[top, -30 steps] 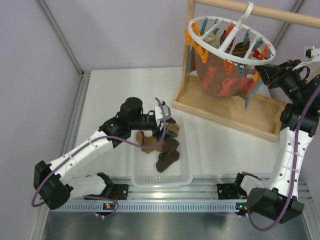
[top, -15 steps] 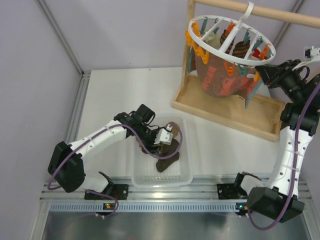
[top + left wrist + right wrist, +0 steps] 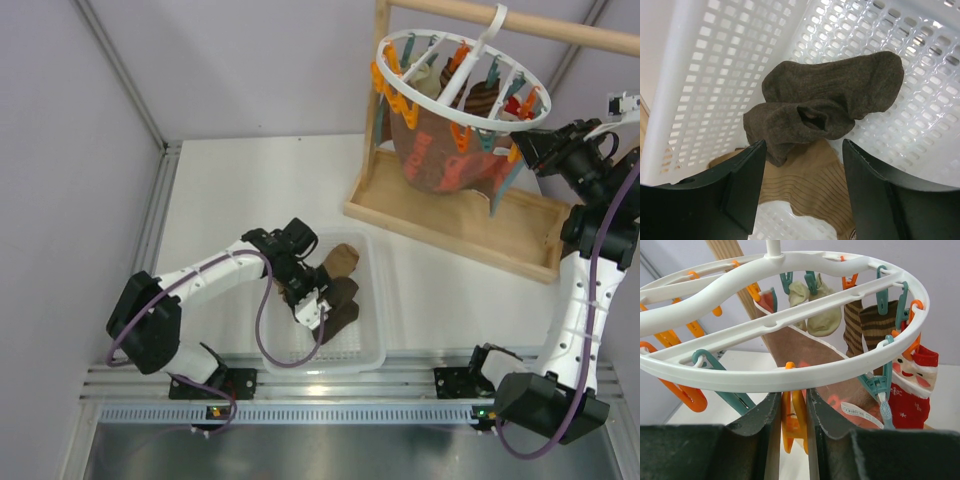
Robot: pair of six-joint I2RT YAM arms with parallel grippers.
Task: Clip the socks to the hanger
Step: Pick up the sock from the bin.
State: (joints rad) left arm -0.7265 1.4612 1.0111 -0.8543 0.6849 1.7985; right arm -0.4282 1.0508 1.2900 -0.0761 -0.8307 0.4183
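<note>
Left wrist: spread left jaws above dark sock (image 3: 830,100); right jaws pinch orange peg (image 3: 794,422).

Between the spread jaws of the left gripper (image 3: 804,146) the way lies open down to a dark brown sock (image 3: 830,102), with a tan sock (image 3: 805,185) partly under it. The basket wall (image 3: 705,100) rises close on its left. At the right gripper (image 3: 792,395), an orange peg (image 3: 794,422) fills the jaws, apparently pinched. The hanger rim (image 3: 790,375) bars the way just above, teal pegs (image 3: 725,385) hang to either side, and a printed cloth (image 3: 805,352) blocks the way ahead.
</note>
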